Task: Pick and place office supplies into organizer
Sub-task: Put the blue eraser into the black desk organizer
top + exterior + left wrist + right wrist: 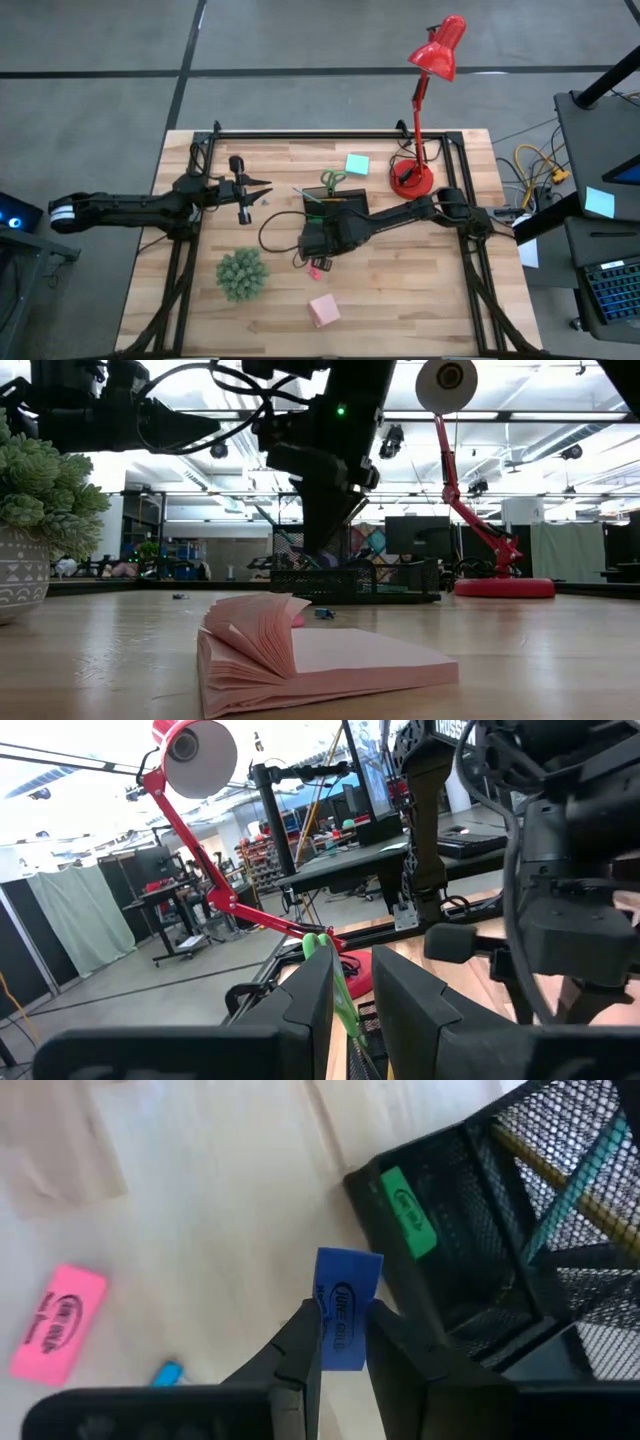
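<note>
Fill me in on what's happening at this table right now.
The right gripper is shut on a blue eraser, held just off the front corner of the black mesh organizer. A green eraser already lies in a compartment, with a pencil and teal pen in the next one. A pink eraser and pink pad are still on the table. The left gripper waits open, off to the side.

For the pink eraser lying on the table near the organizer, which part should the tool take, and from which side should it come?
Probably across the narrow width of the pink eraser, coming straight down from above: it lies flat, printed face up, with bare wood along both long edges. The right tool first has to let go of the blue eraser.
</note>
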Motion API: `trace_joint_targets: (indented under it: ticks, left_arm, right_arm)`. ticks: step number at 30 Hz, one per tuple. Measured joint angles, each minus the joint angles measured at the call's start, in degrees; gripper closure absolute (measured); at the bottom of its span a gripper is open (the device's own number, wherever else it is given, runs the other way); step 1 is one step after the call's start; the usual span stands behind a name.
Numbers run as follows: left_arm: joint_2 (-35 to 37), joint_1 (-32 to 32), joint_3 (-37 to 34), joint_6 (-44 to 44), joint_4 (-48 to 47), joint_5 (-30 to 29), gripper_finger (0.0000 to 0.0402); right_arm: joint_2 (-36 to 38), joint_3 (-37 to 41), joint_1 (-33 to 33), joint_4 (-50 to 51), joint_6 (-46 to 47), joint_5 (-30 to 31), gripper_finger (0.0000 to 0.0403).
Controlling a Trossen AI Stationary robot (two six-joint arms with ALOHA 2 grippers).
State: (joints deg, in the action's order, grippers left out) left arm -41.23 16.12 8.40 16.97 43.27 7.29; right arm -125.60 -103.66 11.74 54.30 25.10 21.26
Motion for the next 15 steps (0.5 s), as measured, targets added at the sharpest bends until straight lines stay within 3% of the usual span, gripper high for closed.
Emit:
trace_joint_targets:
  ticks: [15]
  left_arm:
    - [0.0,0.0,0.0,0.0,0.0,0.0,0.0343]
  right_arm:
    - [0.0,0.0,-3.4,-0.4,-10.6,0.4,0.0342]
